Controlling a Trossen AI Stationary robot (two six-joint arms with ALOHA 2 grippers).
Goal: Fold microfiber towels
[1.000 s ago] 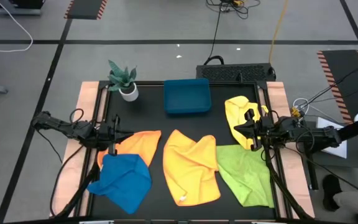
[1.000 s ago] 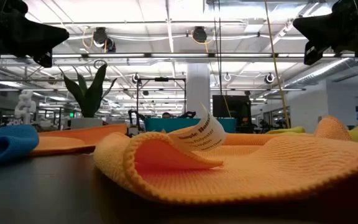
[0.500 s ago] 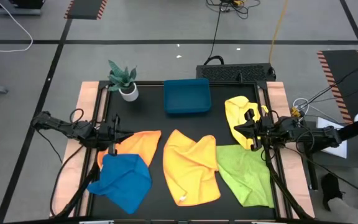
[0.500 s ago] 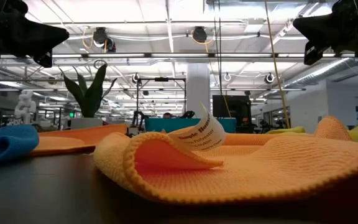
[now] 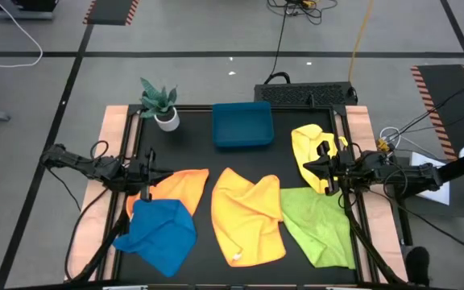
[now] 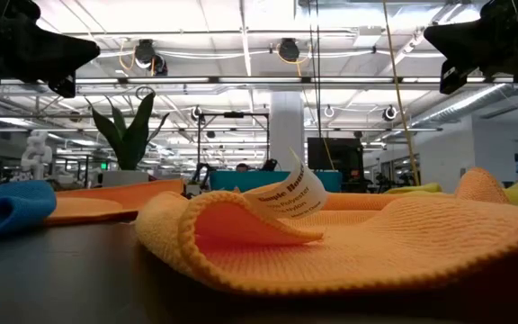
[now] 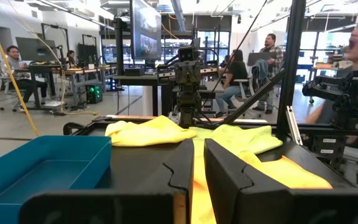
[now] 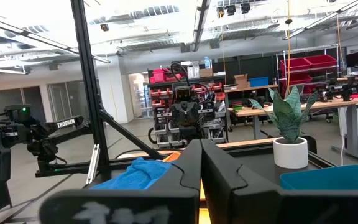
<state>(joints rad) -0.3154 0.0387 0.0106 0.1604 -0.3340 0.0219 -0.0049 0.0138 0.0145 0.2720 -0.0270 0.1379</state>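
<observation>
While both arms hang above the bench (image 5: 208,137) at its side edges, five towels lie spread and unfolded on its dark top. In the high view the left tool (image 5: 167,173) sits at the left of centre, above the edge of the orange towel (image 5: 185,180), its fingers drawn close with only a thin slit between them and nothing held. The right tool (image 5: 306,167) sits at the right of centre, over the yellow towel (image 5: 309,145), with its fingers pressed fully together and empty; the right wrist view shows the two dark fingers (image 8: 225,177) meeting.

A blue towel (image 5: 161,232) lies crumpled at the lower left of the frame, overlapping the orange towel's lower edge. A larger yellow-orange towel (image 5: 248,216) fills the lower middle, rumpled, with a small white label (image 5: 236,258) at its lowest corner; the low view shows that label (image 6: 288,200) standing up from a curled edge close to the camera. The lime green towel (image 5: 321,225) lies at the lower right, touching the yellow-orange one along its side.

At the upper middle stands the teal tray (image 5: 242,125), and to its left a small potted plant (image 5: 161,103).
</observation>
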